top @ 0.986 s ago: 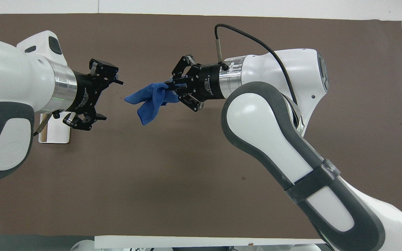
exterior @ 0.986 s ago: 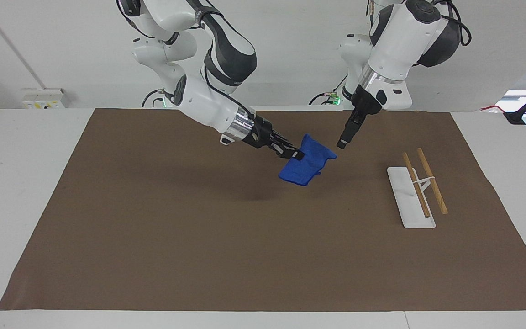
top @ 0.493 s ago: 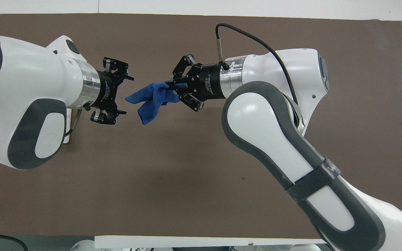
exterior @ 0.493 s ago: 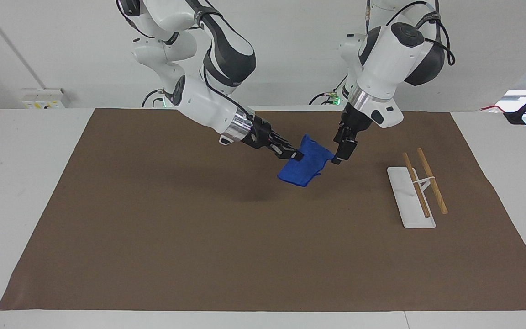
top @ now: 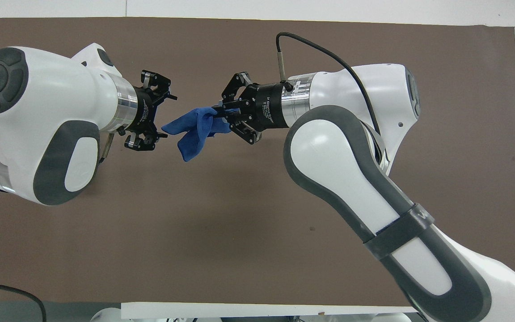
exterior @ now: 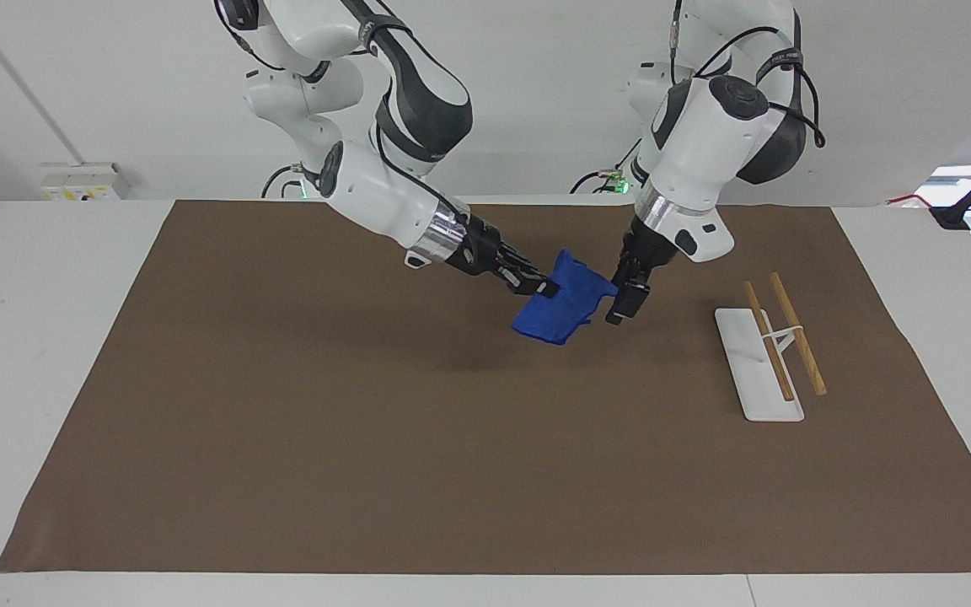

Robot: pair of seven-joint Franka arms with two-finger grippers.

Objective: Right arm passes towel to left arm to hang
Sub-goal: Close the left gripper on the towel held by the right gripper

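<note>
- Right claw (exterior: 546, 287), over the middle of the brown mat (exterior: 367, 438) on the tabletop (exterior: 30, 379), is clamped on one edge of the blue towel (exterior: 565, 308); the towel hangs in the air, clear of the mat.
- Left claw (exterior: 620, 305) is spread open, with its tips at the towel's free corner on the side toward the left arm's end. In the overhead view that corner (top: 170, 126) lies just at the open fingers.
- Judgement: the step in hand is the handover. The left claw should advance until cloth sits well between its fingers, then close fully. The right claw should let go only once that grip is firm, since a bare corner pinch could slip.
- Rack (exterior: 768, 354), with two wooden rods on a white base, stands on the mat toward the left arm's end, well apart from the towel.
- Hard to make out: whether the left fingers touch cloth.
- In the overhead view the left arm hides nearly all of the rack.
</note>
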